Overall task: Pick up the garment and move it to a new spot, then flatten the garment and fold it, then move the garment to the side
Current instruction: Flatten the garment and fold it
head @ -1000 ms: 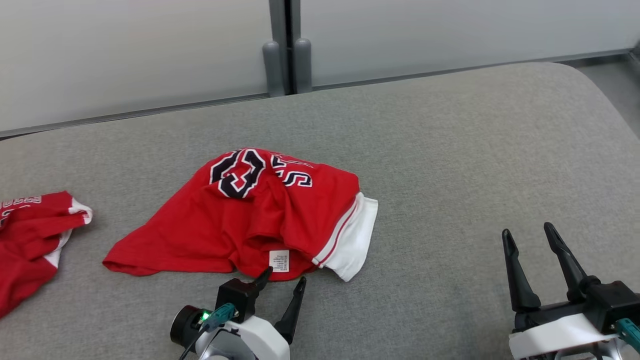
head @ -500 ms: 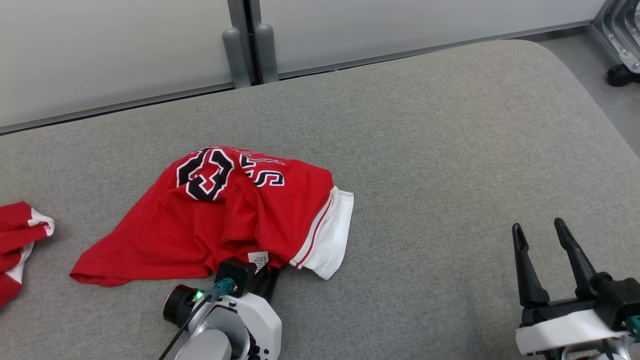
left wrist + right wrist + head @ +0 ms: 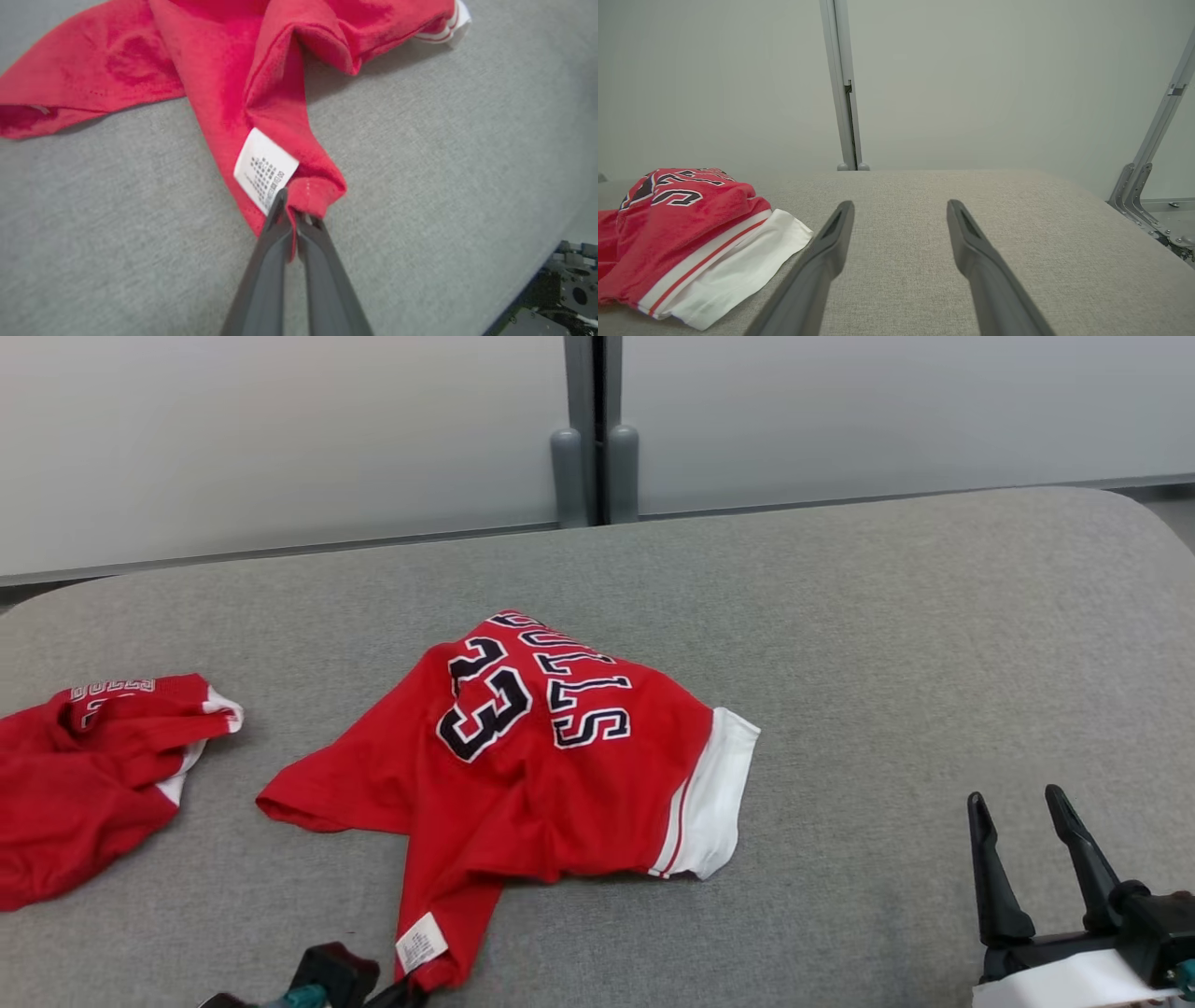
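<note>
Your left end effector point(image 3: 290, 215) is clamped on the garment point(image 3: 523, 747) at its near corner, by the label point(image 3: 264, 170). The garment lies mid-bench point(image 3: 887, 616), stretched from there toward the far side, white hem rightward. Your right end effector point(image 3: 1016, 795) gapes, well apart; another red shirt point(image 3: 84, 775) lies left
</note>
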